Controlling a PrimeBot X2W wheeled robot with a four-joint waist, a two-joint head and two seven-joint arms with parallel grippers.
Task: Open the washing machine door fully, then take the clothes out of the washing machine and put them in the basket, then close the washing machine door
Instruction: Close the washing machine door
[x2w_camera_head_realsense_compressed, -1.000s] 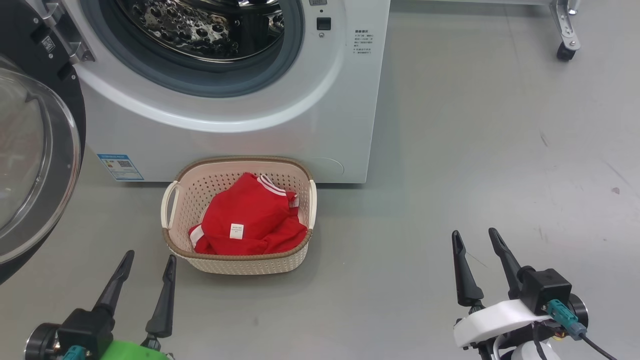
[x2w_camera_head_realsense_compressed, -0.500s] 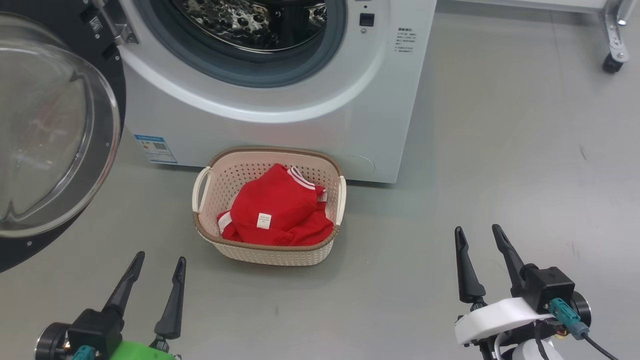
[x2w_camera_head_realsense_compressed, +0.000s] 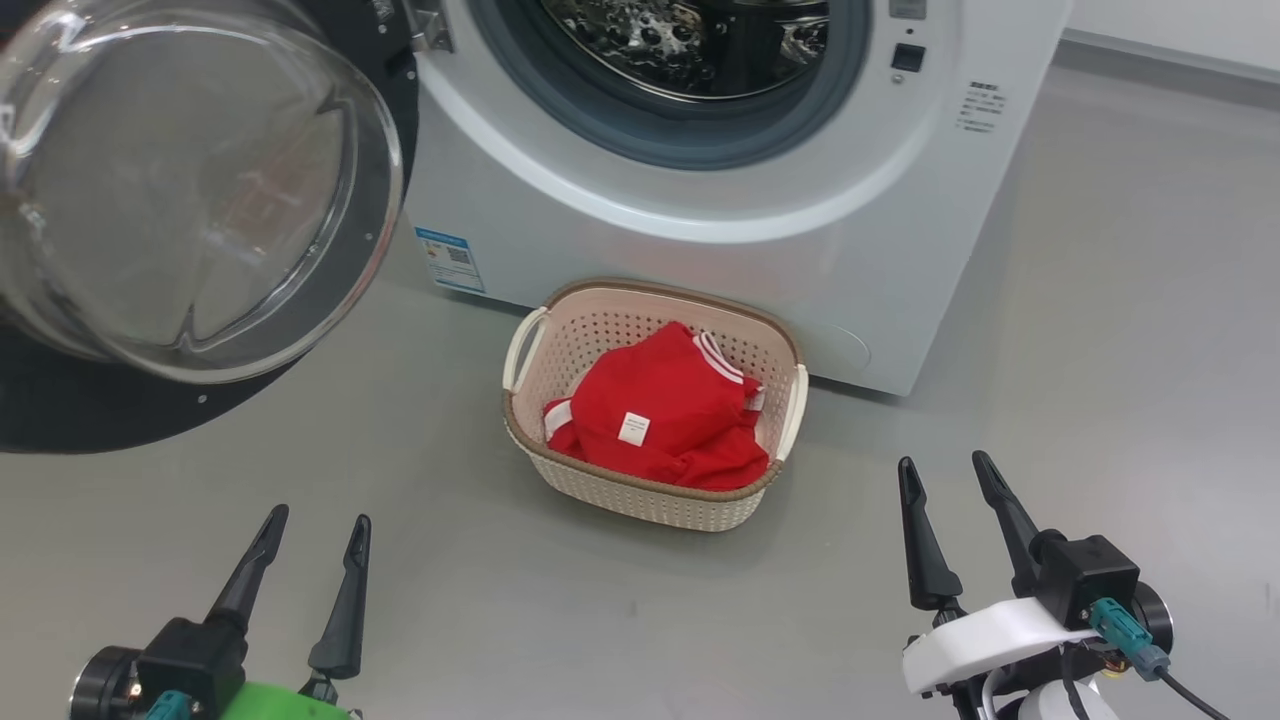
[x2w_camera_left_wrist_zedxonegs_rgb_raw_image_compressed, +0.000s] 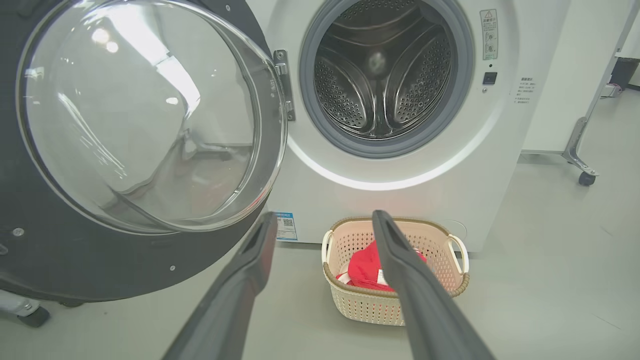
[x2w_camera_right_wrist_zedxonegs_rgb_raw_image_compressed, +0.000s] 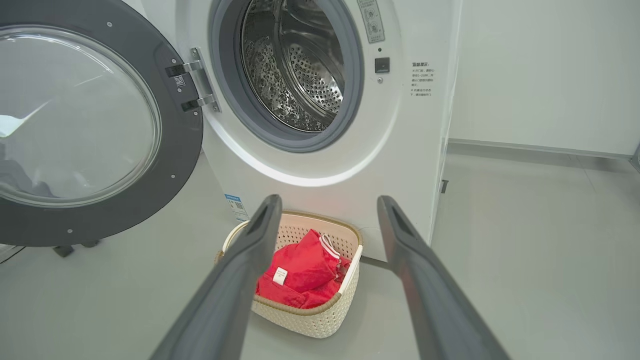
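Observation:
The white washing machine (x2w_camera_head_realsense_compressed: 700, 240) stands ahead with its steel drum (x2w_camera_left_wrist_zedxonegs_rgb_raw_image_compressed: 380, 80) showing no clothes inside. Its washing machine door (x2w_camera_head_realsense_compressed: 190, 180), black-rimmed with a bulging glass bowl, hangs swung wide open to the left (x2w_camera_left_wrist_zedxonegs_rgb_raw_image_compressed: 145, 120) (x2w_camera_right_wrist_zedxonegs_rgb_raw_image_compressed: 80, 120). On the floor in front sits the cream basket (x2w_camera_head_realsense_compressed: 655, 495) (x2w_camera_left_wrist_zedxonegs_rgb_raw_image_compressed: 360, 305) (x2w_camera_right_wrist_zedxonegs_rgb_raw_image_compressed: 315, 320), and the red clothes (x2w_camera_head_realsense_compressed: 660, 415) (x2w_camera_right_wrist_zedxonegs_rgb_raw_image_compressed: 300, 275) lie bunched in it, a white tag on top. My left gripper (x2w_camera_head_realsense_compressed: 315, 530) is open at the lower left, empty. At the lower right my right gripper (x2w_camera_head_realsense_compressed: 945, 472) is open and empty too.
Grey floor (x2w_camera_head_realsense_compressed: 1100, 350) spreads to the right of the machine. A wheeled metal frame leg (x2w_camera_left_wrist_zedxonegs_rgb_raw_image_compressed: 580, 160) stands at the far right. A small castor (x2w_camera_left_wrist_zedxonegs_rgb_raw_image_compressed: 30, 315) shows under the open door at the left.
The head view has swung left, so machine, door and basket slid right in it. Both grippers stay open in their places; the clothes lie unchanged in the basket.

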